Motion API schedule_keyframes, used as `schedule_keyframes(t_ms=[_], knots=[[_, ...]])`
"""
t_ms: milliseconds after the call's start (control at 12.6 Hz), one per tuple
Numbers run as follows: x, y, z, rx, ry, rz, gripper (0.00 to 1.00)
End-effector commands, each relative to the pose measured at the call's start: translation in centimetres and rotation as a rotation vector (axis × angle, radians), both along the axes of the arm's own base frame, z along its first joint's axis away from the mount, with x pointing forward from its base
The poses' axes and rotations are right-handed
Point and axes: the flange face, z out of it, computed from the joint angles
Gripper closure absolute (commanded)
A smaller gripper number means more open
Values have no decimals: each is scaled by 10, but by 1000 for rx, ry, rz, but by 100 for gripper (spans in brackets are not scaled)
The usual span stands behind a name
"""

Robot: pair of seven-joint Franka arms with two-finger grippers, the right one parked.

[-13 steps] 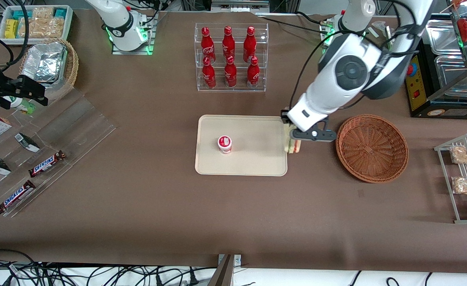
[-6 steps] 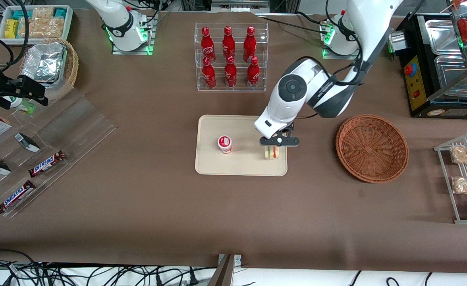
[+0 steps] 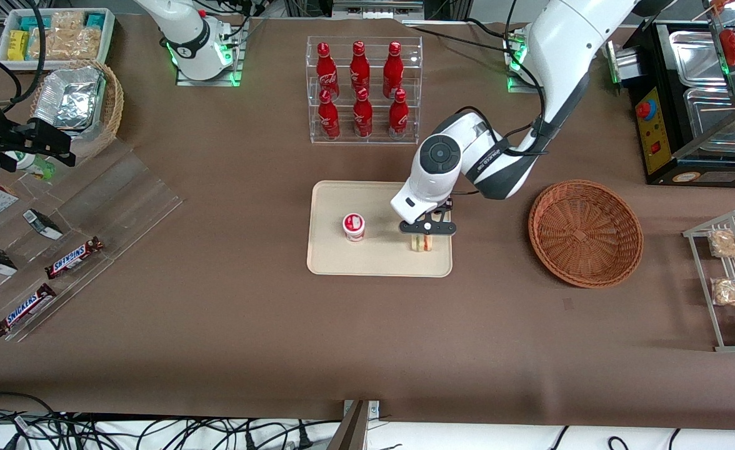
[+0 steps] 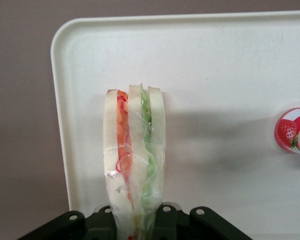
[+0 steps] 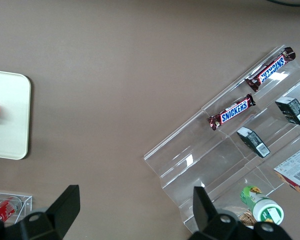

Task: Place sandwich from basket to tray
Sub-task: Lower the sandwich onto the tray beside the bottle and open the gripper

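gripper [image 3: 422, 240] pinching the wrapped sandwich [image 4: 134, 165], low over the tray [image 3: 380, 262] near its corner toward the basket [image 3: 585, 232] | basket empty, yogurt cup [image 3: 354, 226] beside on tray | progress: carry done; release and retreat left, I'd say

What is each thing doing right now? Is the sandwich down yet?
sandwich: upright on its edge over the tray, held, landing unclear
gripper: shut on the sandwich, above the tray
tray: flat, carrying a cup
basket: empty
strawberry cup: upright, lid on
red bottles: standing in the rack
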Motion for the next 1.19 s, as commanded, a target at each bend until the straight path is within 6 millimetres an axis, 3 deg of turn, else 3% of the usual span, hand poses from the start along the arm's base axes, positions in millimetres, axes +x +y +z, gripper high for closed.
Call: schedule_keyframes(t_ms=[0, 158, 237, 317, 396, 554, 791, 1108], knots=[[-2, -6, -6, 26, -31, -31, 100], [-3, -6, -12, 33, -27, -38, 100], [-3, -6, -12, 34, -27, -36, 72], [-3, -6, -12, 35, -26, -37, 30], [-3, -6, -12, 34, -27, -38, 0], [5, -1, -2, 33, -41, -26, 0], [15, 2, 33, 19, -90, 8, 0], [41, 36, 92, 35, -149, 117, 0]])
